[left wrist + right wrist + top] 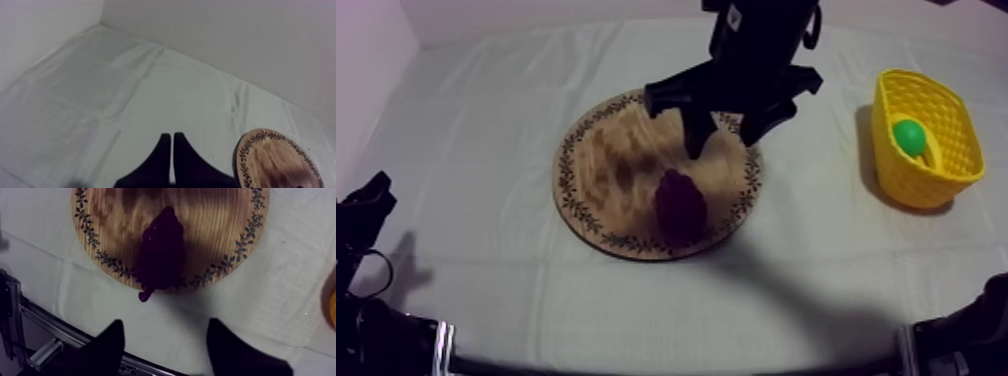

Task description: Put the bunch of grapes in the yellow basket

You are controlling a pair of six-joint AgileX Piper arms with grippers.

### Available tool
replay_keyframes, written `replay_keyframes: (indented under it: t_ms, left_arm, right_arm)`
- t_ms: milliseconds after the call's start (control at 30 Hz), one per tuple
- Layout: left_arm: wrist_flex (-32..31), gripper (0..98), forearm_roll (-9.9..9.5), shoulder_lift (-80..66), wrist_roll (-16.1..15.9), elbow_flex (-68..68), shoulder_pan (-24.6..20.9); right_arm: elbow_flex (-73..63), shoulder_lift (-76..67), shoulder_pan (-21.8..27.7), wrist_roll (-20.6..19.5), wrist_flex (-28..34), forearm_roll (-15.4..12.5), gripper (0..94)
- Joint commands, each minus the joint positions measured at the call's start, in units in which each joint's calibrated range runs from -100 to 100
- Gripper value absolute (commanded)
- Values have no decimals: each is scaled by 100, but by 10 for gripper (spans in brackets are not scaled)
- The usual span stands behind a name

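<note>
The dark purple bunch of grapes (680, 205) lies on the near right part of the round wooden board (606, 170). My right gripper (728, 135) hangs open above the board's far right side, behind the grapes and apart from them. In the right wrist view the grapes (160, 253) lie on the board (220, 228) with their stem over its rim, and nothing sits between the spread fingers (107, 345). The yellow basket (911, 185) stands at the right. My left gripper (366, 205) rests low at the left, shut (172, 147) as a narrow wedge.
A green fruit (909, 135) lies inside the basket. The board's rim (250, 150) lies to the right of my left gripper. Bare cloth runs between board and basket. A metal rail (45, 348) marks the table's front edge.
</note>
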Motion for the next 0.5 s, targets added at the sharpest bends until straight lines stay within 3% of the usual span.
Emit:
replay_keyframes:
  t_ms: [0, 133, 467]
  left_arm:
    - [-1, 0, 1, 2, -1, -4, 2]
    - [-1, 0, 1, 2, -1, -4, 2]
    - [-1, 0, 1, 2, -1, -4, 2]
  right_arm:
    - [-2, 18, -5, -30, -5, -11, 605]
    - [-36, 83, -5, -80, -5, -25, 658]
    - [-10, 558, -12, -118, -60, -129, 692]
